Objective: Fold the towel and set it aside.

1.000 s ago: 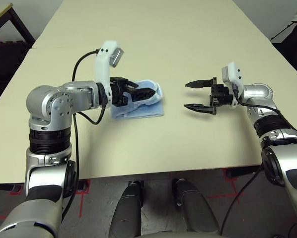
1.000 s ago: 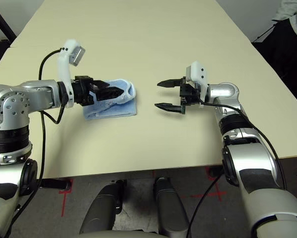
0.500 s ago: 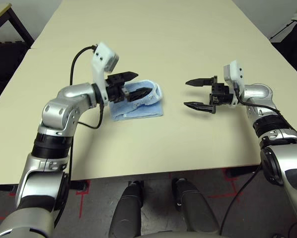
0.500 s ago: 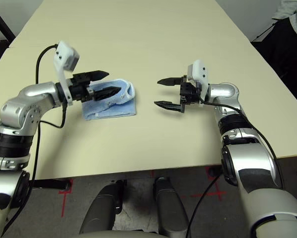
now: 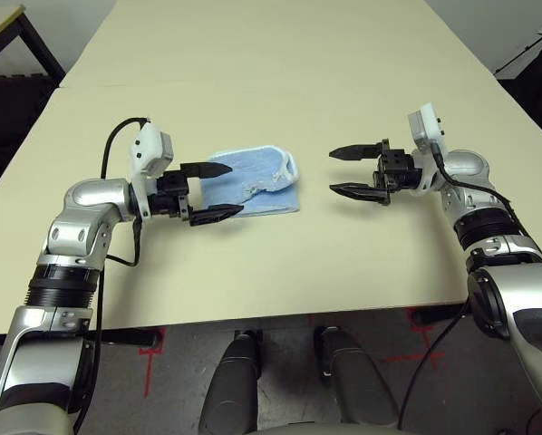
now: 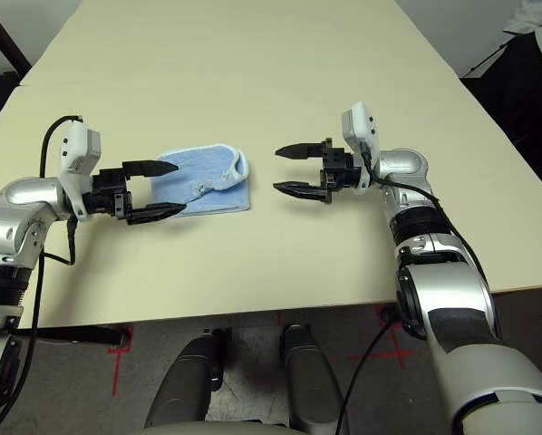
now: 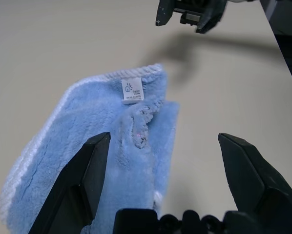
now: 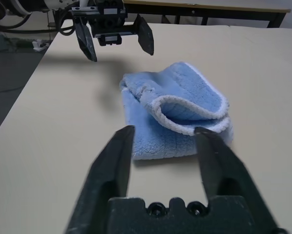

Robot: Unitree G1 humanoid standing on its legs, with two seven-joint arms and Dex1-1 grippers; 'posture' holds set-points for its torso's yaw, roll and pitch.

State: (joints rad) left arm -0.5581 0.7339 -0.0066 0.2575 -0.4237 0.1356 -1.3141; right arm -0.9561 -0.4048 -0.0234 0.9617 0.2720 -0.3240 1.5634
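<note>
Left eye view: towel (image 5: 256,184) folded, light blue terry, white edging, lying on cream table (image 5: 280,82) left of centre. Upper layer curls back into rounded loop at its right end. Left gripper (image 5: 224,190) just beside towel's left end, fingers spread wide, nothing between them. Right gripper (image 5: 340,170) well apart to right, fingers parted, empty.

Left wrist view: small white label (image 7: 132,90) at hem (print unreadable).

Right wrist view: plush layers stacked, edges uneven.
</note>
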